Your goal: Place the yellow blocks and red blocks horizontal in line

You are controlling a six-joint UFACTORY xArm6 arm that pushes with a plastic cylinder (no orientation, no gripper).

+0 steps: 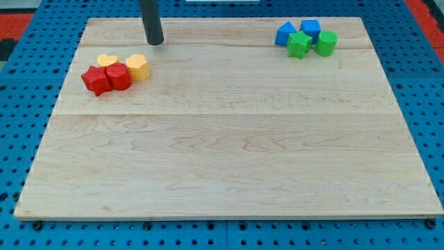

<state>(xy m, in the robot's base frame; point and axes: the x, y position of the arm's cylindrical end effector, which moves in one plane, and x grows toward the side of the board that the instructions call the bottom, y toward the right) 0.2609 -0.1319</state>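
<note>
Blue pegboard (21, 104) with many small holes is seen all around a light wooden board (229, 160), which fills most of the camera view. Near the view's top left, four blocks are bunched together. A red star-shaped block (96, 80) is placed furthest to the view's left, and a red round block (118, 76) is pressed against its right side. A yellow heart-shaped block (107, 61) is tucked just behind the two red ones. A second yellow block (138, 67), chunky and six-sided, is set against the right side of the red round block. The dark rod is seen coming down from the view's top, and my tip (155, 42) is rested on the wood just above and a little right of the second yellow block, apart from it. No claw is fitted to the rod, so nothing is gripped or let go.

Far away, near the view's top right, four more blocks are huddled: a blue block (284, 34), a blue cube (310, 30), a green star-shaped block (299, 44) and a green round block (326, 43).
</note>
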